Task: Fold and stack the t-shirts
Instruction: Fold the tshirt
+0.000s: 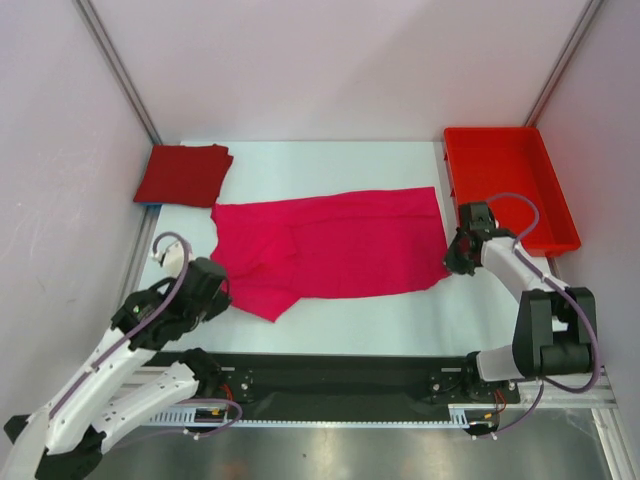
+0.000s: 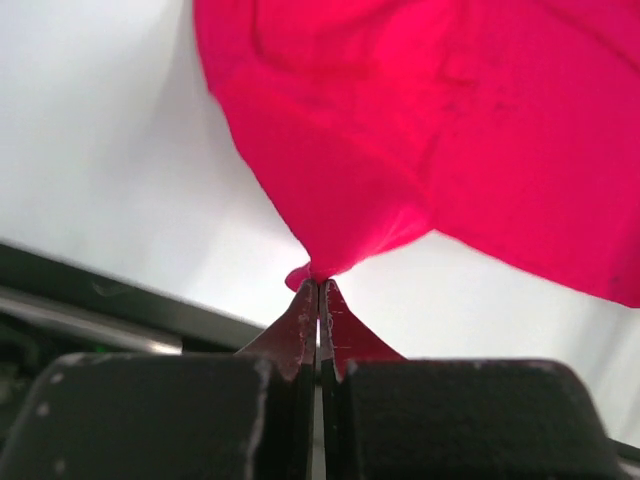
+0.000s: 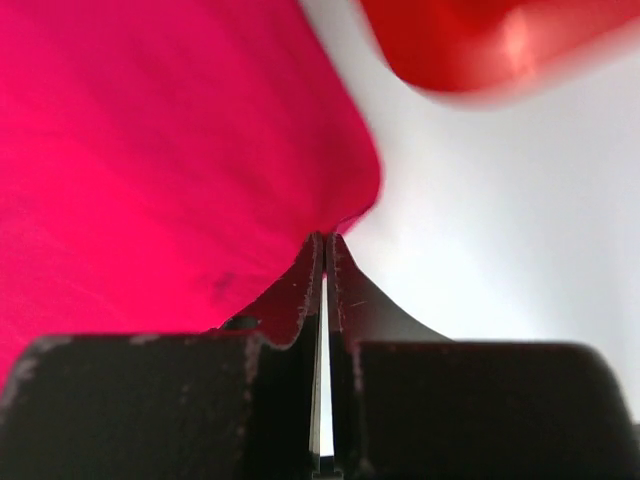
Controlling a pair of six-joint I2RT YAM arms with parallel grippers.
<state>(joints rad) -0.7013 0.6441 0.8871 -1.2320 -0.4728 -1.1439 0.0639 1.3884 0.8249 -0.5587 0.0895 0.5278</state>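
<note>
The magenta-pink t-shirt (image 1: 340,245) lies spread across the middle of the white table, its left part rumpled. My left gripper (image 1: 222,293) is shut on the shirt's near left edge; the left wrist view shows the cloth (image 2: 420,130) pinched at my fingertips (image 2: 300,318) and pulled into a peak. My right gripper (image 1: 452,262) is shut on the shirt's near right corner, and the right wrist view shows the cloth (image 3: 150,150) caught between my fingertips (image 3: 345,285). The crimson t-shirt (image 1: 183,174) lies folded at the far left.
A rigid red plastic tray (image 1: 510,185) stands at the far right, just behind my right gripper; its blurred edge shows in the right wrist view (image 3: 470,40). Grey walls enclose the table on three sides. A black rail (image 1: 330,375) runs along the near edge.
</note>
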